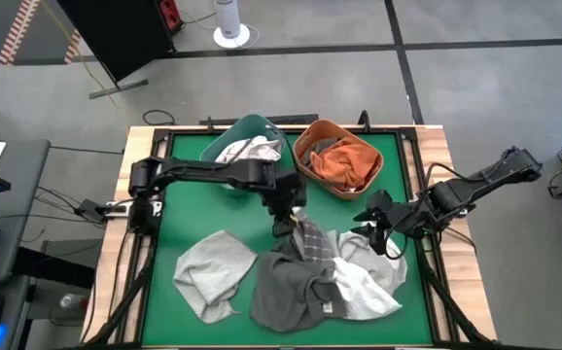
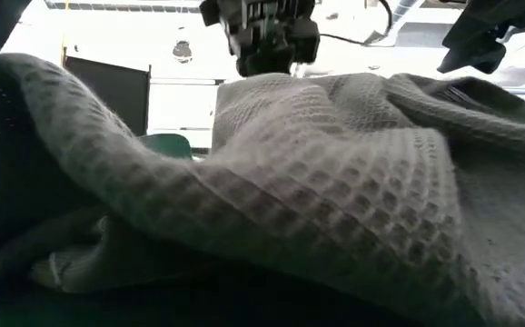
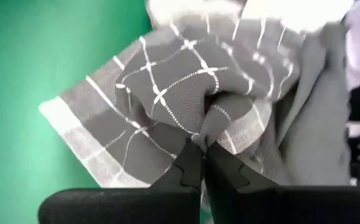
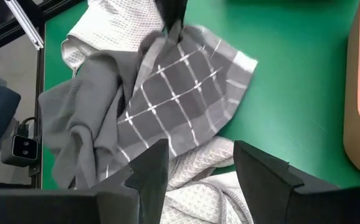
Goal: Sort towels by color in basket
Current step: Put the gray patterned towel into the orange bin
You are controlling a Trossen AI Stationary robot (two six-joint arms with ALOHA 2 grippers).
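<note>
A grey towel with thin white check lines (image 1: 312, 241) lies mid-table, partly raised, with my left gripper (image 1: 283, 226) shut on it. Beside it lie a light grey towel (image 1: 213, 272), a dark grey one (image 1: 286, 290) and a white one (image 1: 370, 282). At the far edge a green basket (image 1: 225, 154) holds pale towels and a tan basket (image 1: 305, 165) holds rust-orange ones (image 1: 344, 163). My right gripper (image 1: 373, 222) hovers open above the right part of the pile, with nothing between its fingers (image 4: 149, 171). My left gripper pinches a bunched-up fold of the checked towel (image 3: 214, 121) between its two shut fingers (image 3: 189, 168). The fingers come from above, slanting down. The towel spreads out below the fingers; its lower part (image 4: 167, 118) rests on the other towels and one corner (image 4: 242, 62) lies on the green mat.
The dark grey and white towels overlap under the checked one. The table's black frame rails (image 1: 427, 185) run along the mat's sides. Bare green mat (image 1: 203, 209) shows between the pile and the baskets. In the low view a waffle-weave cloth (image 2: 335, 182) fills most of the picture.
</note>
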